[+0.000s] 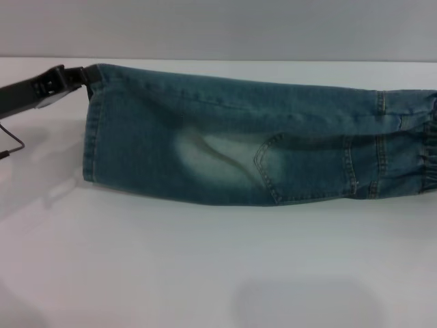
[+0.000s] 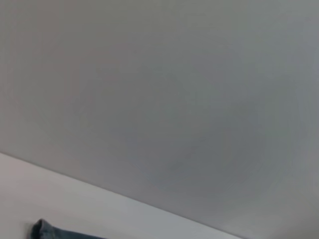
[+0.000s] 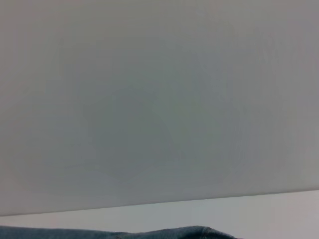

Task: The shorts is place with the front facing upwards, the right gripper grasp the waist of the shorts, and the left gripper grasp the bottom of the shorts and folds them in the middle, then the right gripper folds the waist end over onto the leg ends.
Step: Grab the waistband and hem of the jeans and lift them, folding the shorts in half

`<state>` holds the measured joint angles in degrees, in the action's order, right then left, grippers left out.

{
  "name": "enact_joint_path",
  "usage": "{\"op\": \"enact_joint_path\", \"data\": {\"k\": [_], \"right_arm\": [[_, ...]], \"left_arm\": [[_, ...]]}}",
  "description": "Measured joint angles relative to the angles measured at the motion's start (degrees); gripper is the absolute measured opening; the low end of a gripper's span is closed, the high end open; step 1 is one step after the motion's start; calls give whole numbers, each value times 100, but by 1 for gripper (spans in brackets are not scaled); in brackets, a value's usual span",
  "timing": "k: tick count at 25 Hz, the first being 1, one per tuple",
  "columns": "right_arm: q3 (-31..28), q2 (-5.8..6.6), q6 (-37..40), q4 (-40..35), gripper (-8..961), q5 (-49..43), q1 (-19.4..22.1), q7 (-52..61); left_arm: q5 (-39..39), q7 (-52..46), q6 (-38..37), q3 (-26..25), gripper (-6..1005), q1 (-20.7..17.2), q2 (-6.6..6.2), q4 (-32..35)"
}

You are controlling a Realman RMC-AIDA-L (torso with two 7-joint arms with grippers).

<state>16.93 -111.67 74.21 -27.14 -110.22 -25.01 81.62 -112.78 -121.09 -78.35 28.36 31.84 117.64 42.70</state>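
The blue denim shorts [image 1: 225, 143] lie folded lengthwise across the white table [image 1: 205, 273]. Their elastic waist [image 1: 427, 147] is at the right edge of the head view and the leg hem [image 1: 87, 137] is at the left. My left gripper [image 1: 76, 76] reaches in from the upper left and meets the hem's far corner. My right gripper is out of view. A strip of denim [image 3: 189, 232] shows in the right wrist view, and a small denim corner [image 2: 44, 230] shows in the left wrist view.
A thin dark cable loop [image 1: 13, 145] hangs under the left arm near the left edge. Bare table spreads in front of the shorts, and a grey wall [image 1: 218, 27] stands behind the table's far edge.
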Motion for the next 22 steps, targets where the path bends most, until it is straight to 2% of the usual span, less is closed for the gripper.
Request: {"op": "enact_joint_path", "data": {"k": [7,22], "right_arm": [[7,-124,-290,18,1,1,-96,-125],[-7,-277,-841,51,0,3,-242,-139]], "left_arm": [[12,467,259,11,41,58,4,-395],[12,1092,610,91,41,315,17,-751]]}}
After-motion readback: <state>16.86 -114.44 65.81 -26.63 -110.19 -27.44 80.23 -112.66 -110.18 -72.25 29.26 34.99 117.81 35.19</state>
